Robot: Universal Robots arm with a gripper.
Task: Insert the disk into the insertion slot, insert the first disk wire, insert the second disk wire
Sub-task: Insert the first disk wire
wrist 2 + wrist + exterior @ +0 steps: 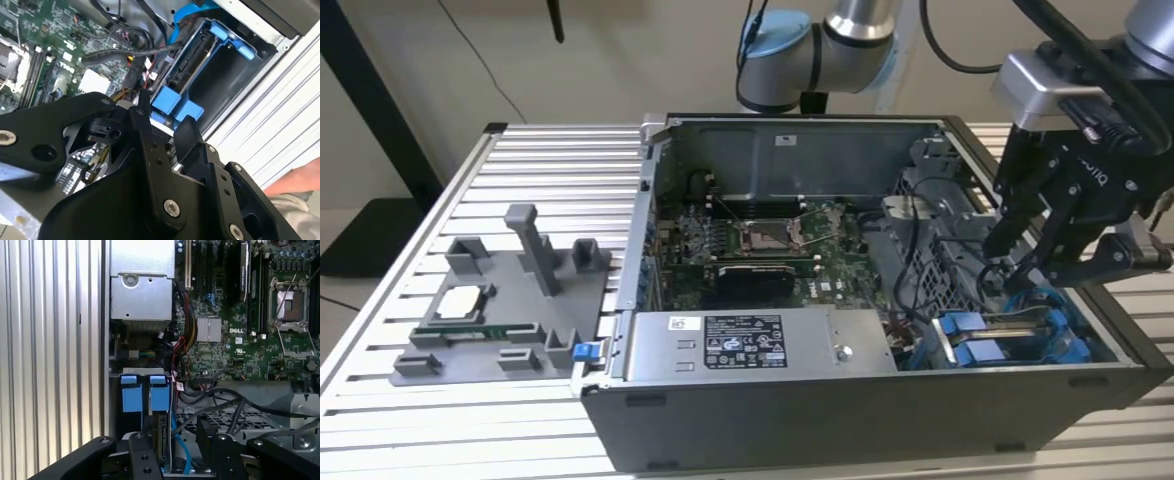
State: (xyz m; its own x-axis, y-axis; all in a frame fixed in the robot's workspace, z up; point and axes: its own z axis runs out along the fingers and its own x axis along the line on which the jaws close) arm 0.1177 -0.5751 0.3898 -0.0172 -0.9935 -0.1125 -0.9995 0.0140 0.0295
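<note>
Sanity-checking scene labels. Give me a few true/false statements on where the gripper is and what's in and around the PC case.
1. The gripper hangs over the end of the computer case at the exterior view's right. True.
2. The drive carriers in that corner are red. False: the drive carriers are blue.
3. The case is closed up. False: it is open, with the motherboard showing.
4. A memory module lies on the grey fixture tray beside the case. True.
5. The case stands on a wooden bench. False: it stands on a slotted aluminium table.
</note>
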